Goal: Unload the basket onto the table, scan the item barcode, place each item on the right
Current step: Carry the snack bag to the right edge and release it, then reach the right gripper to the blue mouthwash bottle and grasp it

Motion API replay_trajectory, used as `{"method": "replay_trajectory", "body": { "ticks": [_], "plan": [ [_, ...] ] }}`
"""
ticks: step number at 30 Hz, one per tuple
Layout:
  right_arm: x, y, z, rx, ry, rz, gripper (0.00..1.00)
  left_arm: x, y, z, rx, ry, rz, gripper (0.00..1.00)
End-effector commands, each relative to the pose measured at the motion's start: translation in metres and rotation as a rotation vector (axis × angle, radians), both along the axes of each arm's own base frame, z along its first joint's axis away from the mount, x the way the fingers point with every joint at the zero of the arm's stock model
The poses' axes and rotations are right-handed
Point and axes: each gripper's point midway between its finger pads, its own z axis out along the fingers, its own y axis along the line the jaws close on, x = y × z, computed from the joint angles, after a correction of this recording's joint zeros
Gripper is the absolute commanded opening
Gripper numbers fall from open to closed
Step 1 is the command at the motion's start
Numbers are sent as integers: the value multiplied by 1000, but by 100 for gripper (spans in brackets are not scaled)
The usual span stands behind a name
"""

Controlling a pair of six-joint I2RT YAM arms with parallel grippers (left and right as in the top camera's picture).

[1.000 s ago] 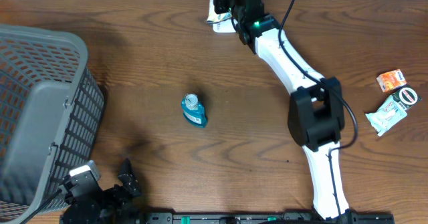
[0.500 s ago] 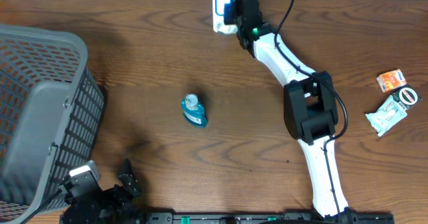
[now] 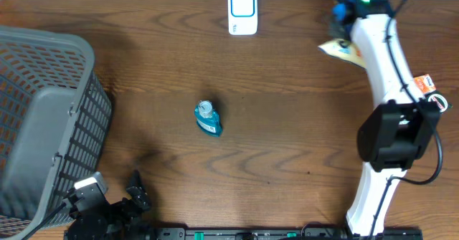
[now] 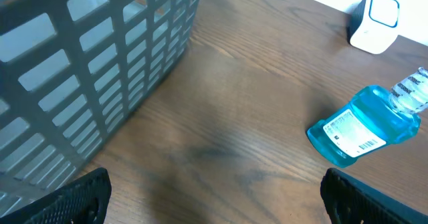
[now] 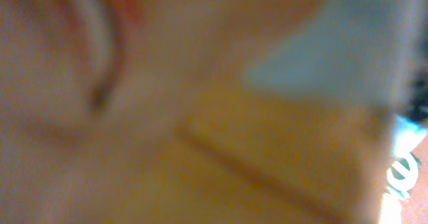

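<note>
R gripper (image 3: 344,12) was nearly closed, pinching a yellowish packet (image 3: 336,48), held well right of scanner (image 3: 242,11). L gripper (image 4: 217,200) sat wide open, empty. Prob. mid-carry step; next move needed packet let go by the orange one at the right edge.

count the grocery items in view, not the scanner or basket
4: blue bottle mid-table, yellowish packet in the right end effector at the far edge, orange packet and teal-and-white packet at the right edge; the arm may hide more.
</note>
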Motion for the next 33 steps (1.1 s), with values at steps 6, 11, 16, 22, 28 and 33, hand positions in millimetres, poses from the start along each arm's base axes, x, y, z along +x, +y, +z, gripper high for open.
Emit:
{"method": "replay_trajectory", "body": {
  "ticks": [6, 11, 16, 22, 28, 33],
  "plan": [
    [-53, -138, -57, -82, 2, -504, 39, -1, -1, 3, 12, -12, -14, 99],
    [-54, -123, -39, 78, 11, -465, 99, -1, -1, 3, 12, -12, -14, 99],
    [-50, -30, -15, 461, 44, -283, 99, -1, -1, 3, 12, -12, -14, 99],
    [-100, 106, -12, 892, 339, -122, 99, -1, -1, 3, 12, -12, -14, 99],
    [-152, 144, -31, 818, 566, -176, 99, -1, -1, 3, 12, -12, -14, 99],
    [-194, 150, -59, 634, 711, -181, 99, -1, -1, 3, 12, -12, -14, 99]
  ]
}}
